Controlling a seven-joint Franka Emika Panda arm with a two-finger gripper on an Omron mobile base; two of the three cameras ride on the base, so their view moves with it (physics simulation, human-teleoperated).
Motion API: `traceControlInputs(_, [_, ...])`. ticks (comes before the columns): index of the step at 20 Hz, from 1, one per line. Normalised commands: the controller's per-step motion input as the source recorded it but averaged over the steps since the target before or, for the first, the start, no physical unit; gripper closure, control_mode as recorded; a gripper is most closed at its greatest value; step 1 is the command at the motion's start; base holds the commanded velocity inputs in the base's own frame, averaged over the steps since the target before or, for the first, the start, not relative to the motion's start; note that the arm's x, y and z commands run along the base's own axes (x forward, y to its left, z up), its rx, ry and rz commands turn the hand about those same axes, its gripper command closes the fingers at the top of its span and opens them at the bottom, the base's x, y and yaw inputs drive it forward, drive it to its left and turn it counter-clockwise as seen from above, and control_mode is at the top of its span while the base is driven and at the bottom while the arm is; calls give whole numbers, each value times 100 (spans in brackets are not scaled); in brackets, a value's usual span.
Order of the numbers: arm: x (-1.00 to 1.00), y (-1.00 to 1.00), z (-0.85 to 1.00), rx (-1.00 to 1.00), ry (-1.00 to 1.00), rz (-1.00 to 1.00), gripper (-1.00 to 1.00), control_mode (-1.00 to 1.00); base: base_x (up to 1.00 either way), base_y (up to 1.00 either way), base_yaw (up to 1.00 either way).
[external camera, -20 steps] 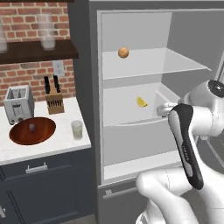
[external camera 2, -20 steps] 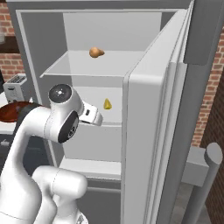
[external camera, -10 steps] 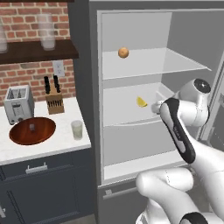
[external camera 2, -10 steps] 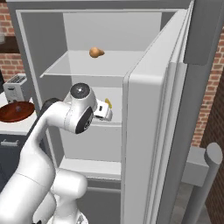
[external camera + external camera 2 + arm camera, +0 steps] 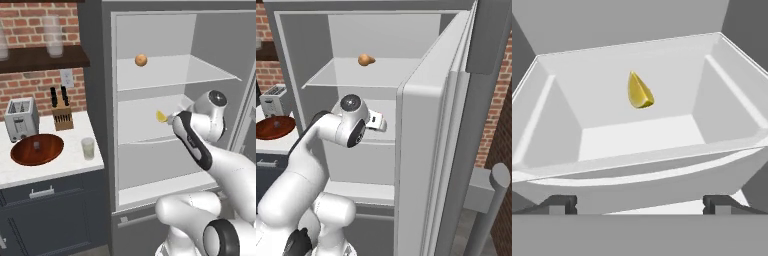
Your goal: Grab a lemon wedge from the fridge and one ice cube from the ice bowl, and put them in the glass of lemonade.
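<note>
Lemon wedge [image 5: 639, 91] retrieval is the step in hand. The pincer [image 5: 639, 204] reaches into the open fridge [image 5: 100, 100] with its two fingertips [image 5: 559, 204] spread wide and nothing between them. Straight ahead of it, still apart from the tips, the wedge lies on a clear glass shelf [image 5: 732, 90], past the shelf's near rim. The next move, as I judge it, calls for carrying the pincer over that rim, straddling the wedge and pressing the tips together on it. Above the pincer, an orange fruit [image 5: 141, 60] sits on the upper shelf. Well off to the pincer's left, on the surface [image 5: 75, 162], stand the glass of lemonade [image 5: 88, 148] and the ice bowl [image 5: 37, 149], both waiting.
</note>
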Motion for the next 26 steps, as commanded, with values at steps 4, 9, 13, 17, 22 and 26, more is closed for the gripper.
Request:
traceControlInputs(4, [44,0,11,-5,0,0,-100,-100,0,0,0])
traceControlInputs(9, [39,0,9,-2,-2,0,-100,-100,0,0,0])
traceControlInputs(13, [23,0,-28,0,0,0,-100,-100,0,0,0])
traceControlInputs(17, [29,0,-30,0,0,0,-100,-100,0,0,0])
traceControlInputs(22, [36,0,-14,0,0,3,-100,-100,0,0,0])
traceControlInputs(26, [25,-19,0,0,0,11,-100,-100,0,0,0])
